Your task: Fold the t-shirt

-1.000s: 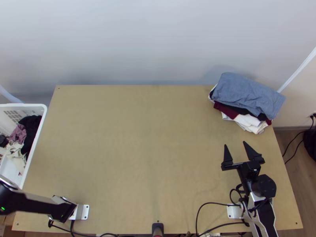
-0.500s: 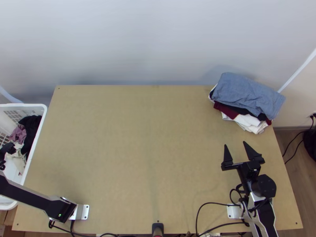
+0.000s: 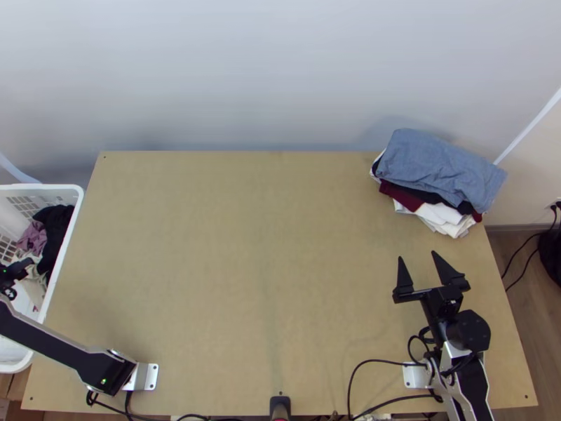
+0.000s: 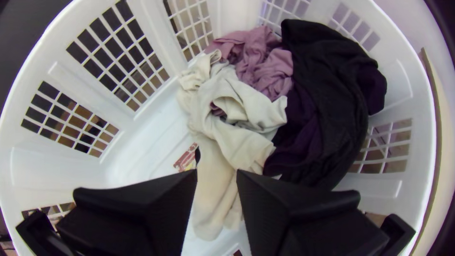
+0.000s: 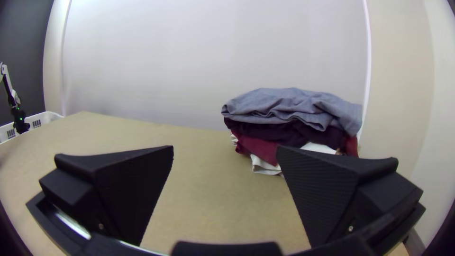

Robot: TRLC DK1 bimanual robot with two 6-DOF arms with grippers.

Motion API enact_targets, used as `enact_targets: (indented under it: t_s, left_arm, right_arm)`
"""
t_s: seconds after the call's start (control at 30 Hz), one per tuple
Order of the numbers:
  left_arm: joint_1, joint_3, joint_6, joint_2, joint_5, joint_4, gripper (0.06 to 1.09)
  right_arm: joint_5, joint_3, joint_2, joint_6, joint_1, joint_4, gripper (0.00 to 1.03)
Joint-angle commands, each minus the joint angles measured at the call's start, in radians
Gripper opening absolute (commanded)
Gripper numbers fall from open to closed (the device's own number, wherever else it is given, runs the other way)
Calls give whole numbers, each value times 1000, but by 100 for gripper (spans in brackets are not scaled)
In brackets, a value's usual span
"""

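My left gripper (image 3: 15, 270) is over the laundry basket at the table's left side. In the left wrist view the left gripper (image 4: 217, 173) stands open, with a gap between its fingers, above a bunched cream-white cloth (image 4: 227, 114). Beside that cloth lie a crumpled mauve cloth (image 4: 265, 61) and a heap of black and dark purple cloth (image 4: 332, 104). My right gripper (image 3: 419, 258) rests over the table's right part, open and with nothing between its fingers; in the right wrist view the right gripper (image 5: 225, 149) faces a pile of folded clothes.
A white slatted basket (image 3: 66, 245) stands against the table's left edge. At the back right corner of the table (image 3: 245, 281) lies a stack of folded clothes, topped by a blue-grey one (image 3: 438, 165). Black cables run along the near edge.
The left arm has lowered its gripper towards the clothes in the basket, then shifted slightly. The right arm has kept still, and the folded stack is unchanged.
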Motion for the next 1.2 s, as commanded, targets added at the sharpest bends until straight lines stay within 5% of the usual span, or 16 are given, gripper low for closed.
enact_targets:
  t_s: [0.0,0.77,0.8,0.87,1.17]
  left_arm:
    - [-21,30,47,36,-3,2,50]
    - [-58,113,93,171,-83,9,50]
    - [-55,113,99,172,-83,18,44]
    - [-54,113,109,175,-83,48,8]
    - [-37,160,56,97,-82,44,9]
  right_arm:
    - [5,-3,-5,0,-5,-23,98]
    - [5,-3,-5,0,-5,-23,98]
    - [5,-3,-5,0,-5,-23,98]
    - [5,-3,-5,0,-5,-23,98]
    - [5,-3,-5,0,-5,-23,98]
